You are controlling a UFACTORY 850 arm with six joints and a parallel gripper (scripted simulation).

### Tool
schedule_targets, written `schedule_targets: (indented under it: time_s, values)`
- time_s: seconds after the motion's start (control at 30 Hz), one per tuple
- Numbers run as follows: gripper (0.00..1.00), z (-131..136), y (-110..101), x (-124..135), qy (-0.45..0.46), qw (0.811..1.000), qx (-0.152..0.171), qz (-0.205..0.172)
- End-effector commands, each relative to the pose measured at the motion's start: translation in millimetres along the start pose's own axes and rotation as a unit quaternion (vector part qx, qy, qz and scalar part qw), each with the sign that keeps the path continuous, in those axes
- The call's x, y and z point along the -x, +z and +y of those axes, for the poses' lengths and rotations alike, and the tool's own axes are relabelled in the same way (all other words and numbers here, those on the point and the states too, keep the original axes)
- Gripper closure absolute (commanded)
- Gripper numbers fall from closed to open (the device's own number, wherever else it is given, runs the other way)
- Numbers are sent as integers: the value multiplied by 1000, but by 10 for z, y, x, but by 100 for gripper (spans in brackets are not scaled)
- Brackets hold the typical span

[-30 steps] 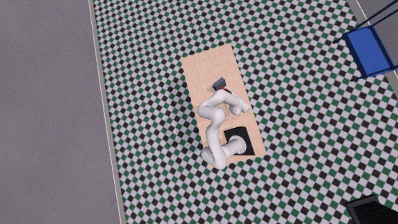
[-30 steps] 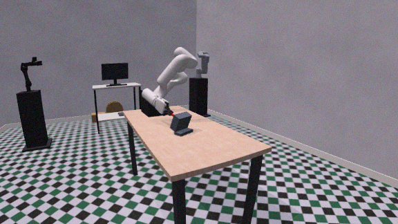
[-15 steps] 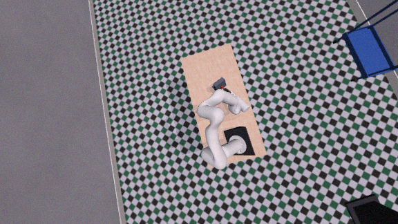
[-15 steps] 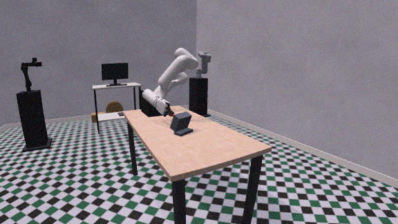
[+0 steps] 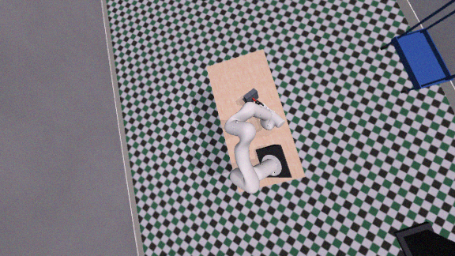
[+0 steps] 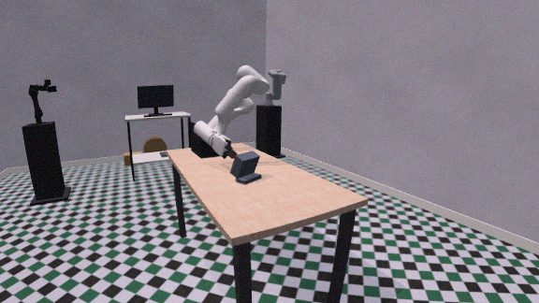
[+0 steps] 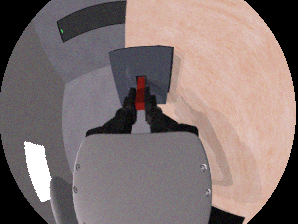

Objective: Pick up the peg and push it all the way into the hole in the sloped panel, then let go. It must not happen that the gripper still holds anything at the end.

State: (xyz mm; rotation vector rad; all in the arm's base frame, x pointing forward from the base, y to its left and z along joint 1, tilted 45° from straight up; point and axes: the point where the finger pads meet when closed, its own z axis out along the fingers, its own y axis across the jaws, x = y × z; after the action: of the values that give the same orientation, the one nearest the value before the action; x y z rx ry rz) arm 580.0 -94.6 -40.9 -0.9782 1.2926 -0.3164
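The peg (image 7: 141, 92) is a thin red rod held between my gripper's dark fingers. Its far end reaches the face of the grey sloped panel (image 7: 143, 70); I cannot tell how far it is inside the hole. In the top view the peg (image 5: 255, 99) shows as a short red streak between the gripper (image 5: 259, 103) and the panel (image 5: 251, 95). In the exterior view the gripper (image 6: 228, 151) sits just behind the panel (image 6: 245, 166) on the wooden table (image 6: 257, 187). The gripper is shut on the peg.
The arm's black base plate (image 5: 273, 160) lies at the table's near end. A black pedestal (image 6: 269, 130) stands behind the table, another pedestal (image 6: 43, 159) and a desk with a monitor (image 6: 155, 99) further off. A blue chair (image 5: 422, 58) is far to the right.
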Motion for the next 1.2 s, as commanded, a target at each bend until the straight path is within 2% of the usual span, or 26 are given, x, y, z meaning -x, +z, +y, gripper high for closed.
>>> schedule_targets:
  time_s: [0.0,1.17]
  values:
    - [100,-9,19,-3,0,1000,-1,0]
    - [100,-9,221,-2,0,1000,-1,0]
